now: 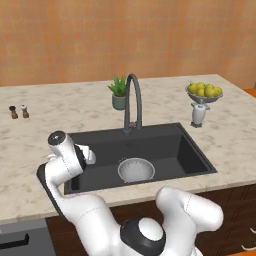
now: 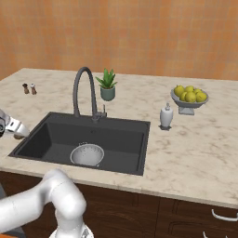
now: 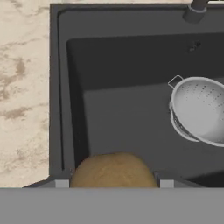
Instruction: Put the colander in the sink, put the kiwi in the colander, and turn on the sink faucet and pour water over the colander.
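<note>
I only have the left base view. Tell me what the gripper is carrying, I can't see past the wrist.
Observer: The hand view shows the kiwi between the fingertips, at the sink's left edge.
Operator: Confirm the colander is empty.
Observer: Yes, the colander holds nothing; only its perforated inside shows.
Operator: Say where it lies from the kiwi.
Observer: In the hand view it lies to the upper right of the kiwi, apart from it, on the basin floor.

White arm (image 1: 75,200) (glossy), dark joints — rounded
</note>
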